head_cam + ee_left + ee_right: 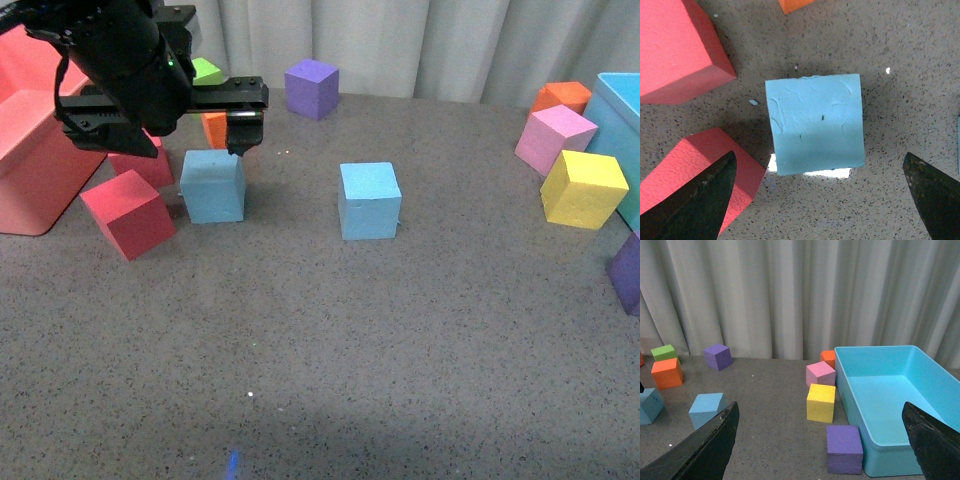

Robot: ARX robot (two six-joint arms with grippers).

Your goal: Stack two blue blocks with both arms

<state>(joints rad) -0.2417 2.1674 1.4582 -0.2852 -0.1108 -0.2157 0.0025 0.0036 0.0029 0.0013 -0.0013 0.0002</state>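
Target blue block [815,122] sits just below left gripper [819,167], centred between its wide-apart fingers, faces slightly skewed to them; other blue block [369,200] lies well off toward gripper's right.

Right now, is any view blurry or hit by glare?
Front view: sharp, small blue glint on the table. Left wrist view: blue block crisp, bright strip along one edge, left fingers underexposed. Right wrist view: evenly lit, right fingers underexposed.
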